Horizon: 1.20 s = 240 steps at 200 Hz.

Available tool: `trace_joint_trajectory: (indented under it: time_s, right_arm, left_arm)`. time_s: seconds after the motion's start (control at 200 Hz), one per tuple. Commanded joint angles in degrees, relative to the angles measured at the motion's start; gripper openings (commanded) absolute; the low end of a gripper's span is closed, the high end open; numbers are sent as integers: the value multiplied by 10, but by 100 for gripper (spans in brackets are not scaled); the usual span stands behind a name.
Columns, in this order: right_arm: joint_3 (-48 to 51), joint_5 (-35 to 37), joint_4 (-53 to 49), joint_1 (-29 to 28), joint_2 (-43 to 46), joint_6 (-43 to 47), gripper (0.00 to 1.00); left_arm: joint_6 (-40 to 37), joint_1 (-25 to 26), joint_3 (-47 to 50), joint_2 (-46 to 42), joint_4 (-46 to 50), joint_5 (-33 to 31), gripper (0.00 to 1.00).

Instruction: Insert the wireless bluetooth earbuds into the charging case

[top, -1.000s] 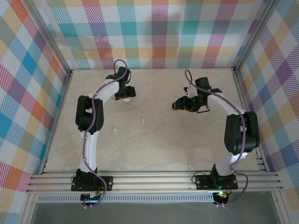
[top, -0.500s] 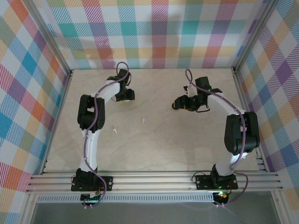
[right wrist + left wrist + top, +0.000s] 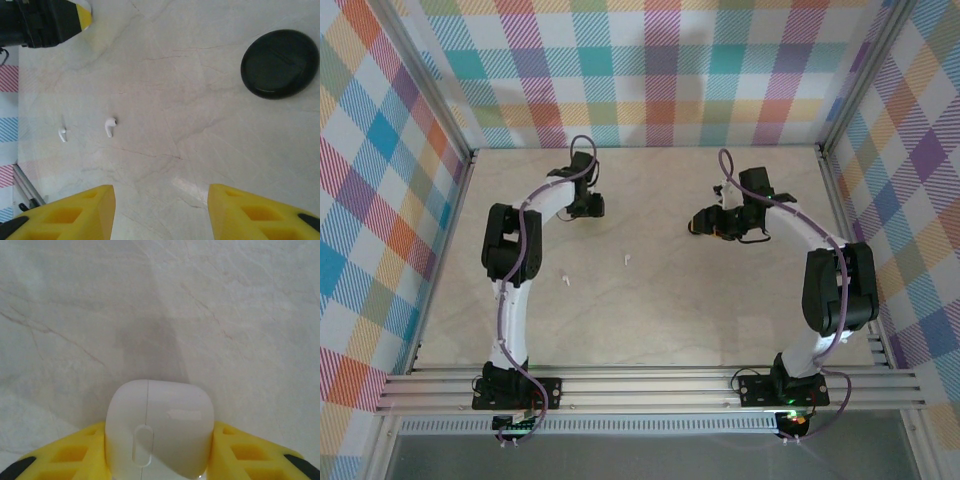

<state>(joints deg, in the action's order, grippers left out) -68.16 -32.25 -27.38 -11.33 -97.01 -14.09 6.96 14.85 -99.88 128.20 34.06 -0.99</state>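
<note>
A white charging case (image 3: 160, 420) with its lid closed stands on the marble table, and my left gripper (image 3: 159, 442) is shut on it, one yellow finger (image 3: 75, 450) pressed against each side. In the top view this gripper (image 3: 588, 205) sits at the back left. Two white wireless bluetooth earbuds (image 3: 109, 127) (image 3: 62, 133) lie loose on the table, ahead and left of my right gripper (image 3: 161, 200), which is open with nothing between its fingers. From above, the earbuds (image 3: 628, 260) (image 3: 563, 280) lie mid-table and the right gripper (image 3: 705, 222) at the back right.
A round black case (image 3: 279, 63) lies shut on the table, ahead and to the right of my right gripper. The left arm's gripper (image 3: 45, 20) shows at that view's top left. Aluminium rails (image 3: 650, 385) edge the near side and plaid walls (image 3: 650, 70) enclose the table.
My left gripper's fingers have closed in on the white charging case, and that wrist has come down toward the table. The right arm and the earbuds have not moved.
</note>
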Motion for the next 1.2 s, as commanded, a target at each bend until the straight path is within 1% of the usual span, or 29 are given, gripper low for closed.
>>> trace_joint_trajectory:
  time_s: [0.0, 0.09, 0.19, 0.245, 0.31, 0.355, 0.425, 0.515, 0.67, 0.8, 0.925, 1.01, 1.195]
  right_arm:
    - [5, -46, 28, -4, 18, -35, 52]
    - [8, -78, 38, -3, 23, -55, 52]
    - [23, -113, 62, -4, 39, -86, 52]
    - [30, -134, 72, -4, 47, -101, 51]
    - [31, -155, 70, -10, 57, -109, 51]
    - [24, -165, 52, -22, 64, -98, 51]
    - [3, -155, 0, -49, 74, -69, 51]
    - [-17, -153, -39, -75, 83, -57, 51]
    - [0, -187, -15, -81, 121, -105, 51]
    - [0, -199, -11, -106, 152, -117, 52]
    - [-16, -202, -24, -141, 158, -116, 52]
    - [-27, -191, -28, -162, 153, -117, 52]
    - [-49, -172, -30, -201, 132, -121, 51]
  left_arm:
    - [-20, 0, 53, -61, -15, 47, 33]
    - [-44, 6, 96, -111, -37, 86, 32]
    - [-86, 20, 141, -171, -48, 147, 32]
    - [-121, 35, 167, -206, -48, 176, 31]
    - [-165, 60, 197, -251, -45, 193, 30]
    - [-192, 79, 220, -281, -45, 196, 29]
    - [-232, 105, 251, -325, -48, 196, 28]
    - [-264, 129, 296, -384, -68, 198, 26]
    - [-294, 156, 386, -496, -138, 228, 24]
    - [-324, 182, 444, -577, -169, 225, 22]
    - [-346, 197, 465, -625, -161, 234, 21]
    - [-354, 206, 470, -649, -158, 238, 21]
    - [-359, 224, 460, -663, -137, 242, 21]
